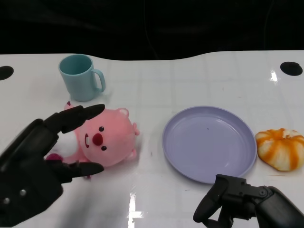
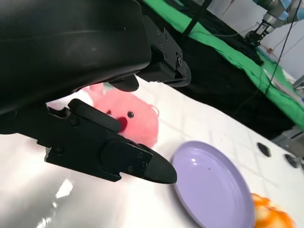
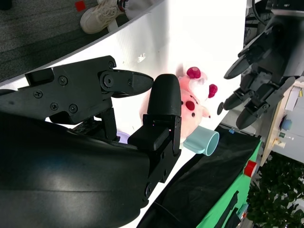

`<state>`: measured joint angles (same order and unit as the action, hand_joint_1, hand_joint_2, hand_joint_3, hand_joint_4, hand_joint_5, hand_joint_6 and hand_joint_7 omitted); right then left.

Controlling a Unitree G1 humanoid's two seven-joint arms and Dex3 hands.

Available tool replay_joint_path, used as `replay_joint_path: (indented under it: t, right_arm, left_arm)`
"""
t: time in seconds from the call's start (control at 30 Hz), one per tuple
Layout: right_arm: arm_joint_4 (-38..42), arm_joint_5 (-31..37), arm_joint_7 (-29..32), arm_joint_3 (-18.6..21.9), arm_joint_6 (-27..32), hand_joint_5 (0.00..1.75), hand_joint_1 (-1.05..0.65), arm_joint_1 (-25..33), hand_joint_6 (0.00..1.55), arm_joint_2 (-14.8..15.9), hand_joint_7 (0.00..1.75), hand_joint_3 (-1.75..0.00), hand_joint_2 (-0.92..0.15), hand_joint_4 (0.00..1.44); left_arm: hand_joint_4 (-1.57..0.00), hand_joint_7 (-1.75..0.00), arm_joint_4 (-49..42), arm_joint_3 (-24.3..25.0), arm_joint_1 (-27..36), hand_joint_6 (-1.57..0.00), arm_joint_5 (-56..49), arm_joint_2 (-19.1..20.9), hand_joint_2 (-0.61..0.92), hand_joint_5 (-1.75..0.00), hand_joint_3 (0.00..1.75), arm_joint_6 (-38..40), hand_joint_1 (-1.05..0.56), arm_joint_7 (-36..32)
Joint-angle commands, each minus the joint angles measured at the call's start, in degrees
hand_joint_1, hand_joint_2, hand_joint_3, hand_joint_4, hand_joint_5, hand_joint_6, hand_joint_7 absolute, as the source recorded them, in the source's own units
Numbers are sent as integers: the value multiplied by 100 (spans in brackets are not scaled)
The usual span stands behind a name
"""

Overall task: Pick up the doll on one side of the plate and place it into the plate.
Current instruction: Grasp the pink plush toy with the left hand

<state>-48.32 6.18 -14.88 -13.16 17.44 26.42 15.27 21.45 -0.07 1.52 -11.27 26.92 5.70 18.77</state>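
A pink plush doll (image 1: 107, 137) lies face up on the white table, just left of the empty purple plate (image 1: 209, 142). My left hand (image 1: 42, 156) reaches in from the lower left with its fingers spread, one set above the doll's left side and one below it, not closed on it. The left wrist view shows the doll (image 2: 128, 116) beyond the parted fingers (image 2: 118, 161), with the plate (image 2: 213, 190) further off. My right hand (image 1: 247, 204) hovers near the table's front edge below the plate, fingers loosely bent and holding nothing. The right wrist view shows the doll (image 3: 192, 102) and my left hand (image 3: 261, 71).
A teal mug (image 1: 80, 76) stands behind the doll, toward the back left. An orange and white pumpkin-shaped plush (image 1: 281, 148) lies against the plate's right side. Dark round holes mark the table's far corners (image 1: 290, 68).
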Motion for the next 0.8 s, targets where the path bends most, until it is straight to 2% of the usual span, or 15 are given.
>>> replay_joint_path:
  t: [0.03,0.43,0.67,0.8]
  right_arm:
    - [-69,-17,13,66,61,156,-25,18,60,36,127,-33,-92,67]
    - [-109,-26,32,53,67,157,-25,39,59,16,127,-33,-92,66]
    - [-150,-33,40,48,101,157,-26,73,59,7,127,-33,-92,66]
    - [-206,-20,44,31,154,157,-27,84,60,6,127,-33,-92,67]
  left_arm:
    - [-2,0,-289,-106,-306,-33,-574,303,91,-62,2,-144,-62,-92]
    - [-3,0,-1120,-819,-1199,-32,-2371,757,90,-55,0,64,-59,133]
    - [-12,0,-1909,-1298,-1789,-32,-2942,811,89,-40,0,21,-60,195]
    - [-10,0,-2409,-1614,-2204,-28,-3213,801,90,-36,1,46,-63,368]
